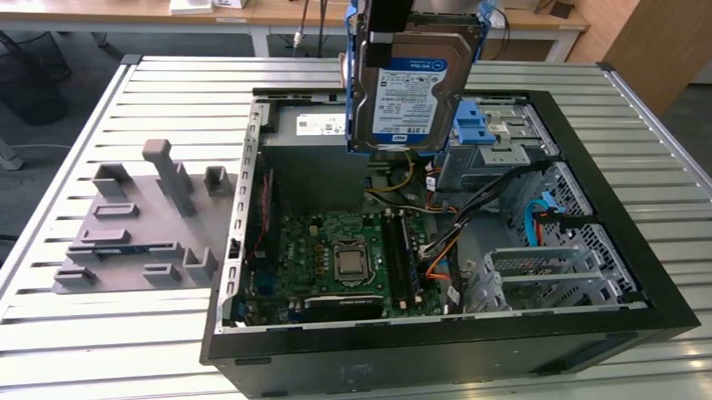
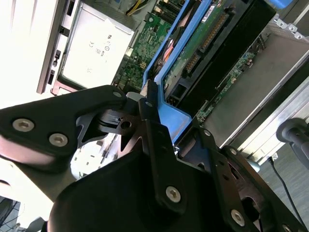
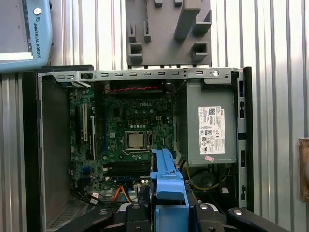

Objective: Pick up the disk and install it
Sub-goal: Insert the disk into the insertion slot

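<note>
1. One disk (image 1: pixel 414 87), held upright over one open computer case (image 1: pixel 656 275).
2. One gripper (image 1: pixel 392 33), fingers (image 2: pixel 153 140) clamped on the disk's blue frame (image 2: pixel 166 72).
3. Counted inside the case: one green board (image 1: pixel 333 250), one grey box (image 1: pixel 317 137).

The case (image 1: pixel 445 358) lay open on top, giving free entry. Below the disk (image 1: pixel 409 92), the power supply (image 1: pixel 317 154), loose cables (image 1: pixel 468 208) and drive cage (image 1: pixel 545 271) crowded the way; a grey fixture (image 1: pixel 133 233) occupied the tabletop (image 1: pixel 100 350).

Silver disk (image 1: pixel 434 46), label (image 1: pixel 409 100) white and blue, carrier (image 1: pixel 358 83) bright blue. Case black outside. Green board (image 1: pixel 317 250), speckled dark. Grey supply (image 1: pixel 313 171), white sticker (image 1: pixel 323 127). One orange wire (image 1: pixel 436 254), one blue cable (image 1: pixel 542 208). Plain grey fixture (image 1: pixel 133 242); pale table (image 1: pixel 100 350), striped in long ribs.
</note>
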Controlling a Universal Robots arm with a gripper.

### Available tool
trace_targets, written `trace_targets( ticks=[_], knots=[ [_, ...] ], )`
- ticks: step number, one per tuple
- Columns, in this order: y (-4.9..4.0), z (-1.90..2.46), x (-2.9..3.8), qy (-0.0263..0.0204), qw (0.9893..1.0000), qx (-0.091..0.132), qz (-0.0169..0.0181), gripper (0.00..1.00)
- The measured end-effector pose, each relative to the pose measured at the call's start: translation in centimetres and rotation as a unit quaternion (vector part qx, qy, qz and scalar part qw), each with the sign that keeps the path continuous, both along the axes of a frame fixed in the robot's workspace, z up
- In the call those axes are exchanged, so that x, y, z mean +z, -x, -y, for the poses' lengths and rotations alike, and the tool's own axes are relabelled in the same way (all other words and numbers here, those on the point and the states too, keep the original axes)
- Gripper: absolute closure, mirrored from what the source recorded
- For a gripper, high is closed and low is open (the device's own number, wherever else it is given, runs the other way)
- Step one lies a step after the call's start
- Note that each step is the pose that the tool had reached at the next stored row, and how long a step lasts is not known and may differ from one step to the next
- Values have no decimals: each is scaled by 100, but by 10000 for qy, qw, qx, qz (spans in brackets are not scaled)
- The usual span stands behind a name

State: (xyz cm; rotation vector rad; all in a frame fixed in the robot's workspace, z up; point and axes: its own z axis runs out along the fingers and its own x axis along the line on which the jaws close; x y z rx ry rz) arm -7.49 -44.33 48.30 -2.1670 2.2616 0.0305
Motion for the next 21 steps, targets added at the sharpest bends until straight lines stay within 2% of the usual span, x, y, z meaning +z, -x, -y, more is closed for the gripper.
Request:
trace_targets(
  ticks=[3,12,21],
  knots=[
    [0,22,0,0,10000,1,0,64],
    [1,157,-4,0,10000,0,0,64],
    [0,332,-6,-1,10000,0,0,64]
  ],
)
